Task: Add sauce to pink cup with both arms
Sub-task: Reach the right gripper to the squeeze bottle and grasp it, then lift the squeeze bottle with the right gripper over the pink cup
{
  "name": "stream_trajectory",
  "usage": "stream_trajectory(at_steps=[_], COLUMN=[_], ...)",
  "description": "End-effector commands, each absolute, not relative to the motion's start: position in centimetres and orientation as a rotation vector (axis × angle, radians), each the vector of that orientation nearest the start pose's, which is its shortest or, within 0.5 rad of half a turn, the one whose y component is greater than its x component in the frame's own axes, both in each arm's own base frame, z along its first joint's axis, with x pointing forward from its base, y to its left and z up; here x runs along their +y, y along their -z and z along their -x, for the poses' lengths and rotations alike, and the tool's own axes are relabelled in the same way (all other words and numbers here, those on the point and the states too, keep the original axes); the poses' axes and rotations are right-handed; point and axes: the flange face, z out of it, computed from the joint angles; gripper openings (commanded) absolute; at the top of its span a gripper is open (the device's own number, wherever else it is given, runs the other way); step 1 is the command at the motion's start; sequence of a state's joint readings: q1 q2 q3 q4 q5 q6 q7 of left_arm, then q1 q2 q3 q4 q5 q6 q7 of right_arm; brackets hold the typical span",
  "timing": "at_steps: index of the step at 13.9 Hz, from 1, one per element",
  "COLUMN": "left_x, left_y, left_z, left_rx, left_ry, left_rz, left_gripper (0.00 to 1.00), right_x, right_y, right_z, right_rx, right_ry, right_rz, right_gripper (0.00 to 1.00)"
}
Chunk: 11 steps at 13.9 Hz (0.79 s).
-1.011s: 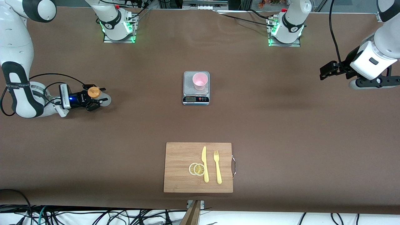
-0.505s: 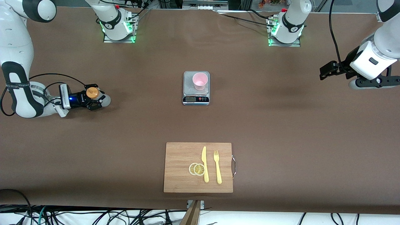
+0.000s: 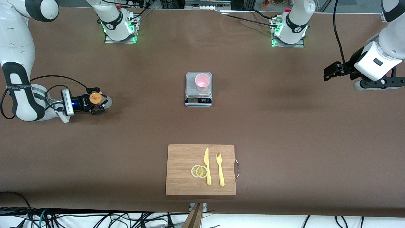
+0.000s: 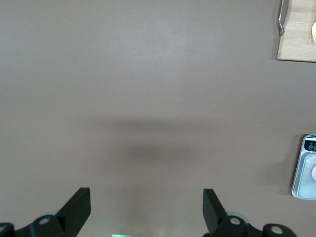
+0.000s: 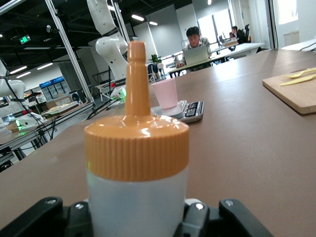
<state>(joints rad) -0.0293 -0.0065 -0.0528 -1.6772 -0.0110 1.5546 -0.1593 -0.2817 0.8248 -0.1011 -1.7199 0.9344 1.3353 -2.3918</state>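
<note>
We see the right gripper clamping the sauce bottle (nozzle clearest from its wrist); the left gripper waits, jaws open, over bare tabletop.

The right gripper is shut on the sauce bottle, which stands upright with its orange cap up. Farther off, the pink cup sits on a scale. A wooden board lies on the table.

Our right gripper sits low at the frame's left edge, fingers clamped tight; our left gripper waits at the upper right, fingers spread wide.
</note>
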Motion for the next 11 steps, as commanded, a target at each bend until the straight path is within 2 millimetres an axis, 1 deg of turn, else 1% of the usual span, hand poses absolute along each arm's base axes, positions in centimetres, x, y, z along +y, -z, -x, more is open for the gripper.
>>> stream_trajectory(at_steps=[1,2,3,4,5,7,8,10,11], left_x=[-4.8,-4.8,-4.8,-4.7,-4.8,-4.8,-4.8,-4.7,-4.8], left_y=[-58.1,-58.1,-58.0,-57.9,-57.9,-57.9,-57.9,-57.9,-57.9], left_z=[-54.3,-54.3,-54.4,-54.5,-54.5,-54.5,-54.5,-54.5,-54.5], left_rx=[-0.120,-0.120,-0.123,-0.123,-0.120,-0.120,-0.120,-0.123,-0.120], left_ry=[-0.166,-0.168,-0.168,-0.173,-0.171,-0.171,-0.171,-0.171,-0.171], left_rz=[3.149,3.149,3.149,3.149,3.149,3.149,3.149,3.149,3.149], left_gripper=[1.00,1.00,1.00,1.00,1.00,1.00,1.00,1.00,1.00], right_x=[-8.9,-8.2,-6.9,-5.4,-4.0,-1.9,-0.6,1.9,3.4], right_y=[-12.9,-13.6,-15.0,-17.1,-18.9,-22.2,-23.8,-25.8,-26.9], right_z=[-55.9,-56.6,-57.4,-58.4,-59.0,-60.2,-60.6,-60.9,-61.1], right_rx=[-1.274,-1.281,-1.307,-1.338,-1.348,-1.363,-1.392,-1.417,-1.428], right_ry=[0.588,0.562,0.531,0.502,0.456,0.374,0.338,0.249,0.218], right_rz=[1.366,1.394,1.411,1.428,1.458,1.549,1.581,1.645,1.670], right_gripper=[0.00,0.00,0.00,0.00,0.00,0.00,0.00,0.00,0.00])
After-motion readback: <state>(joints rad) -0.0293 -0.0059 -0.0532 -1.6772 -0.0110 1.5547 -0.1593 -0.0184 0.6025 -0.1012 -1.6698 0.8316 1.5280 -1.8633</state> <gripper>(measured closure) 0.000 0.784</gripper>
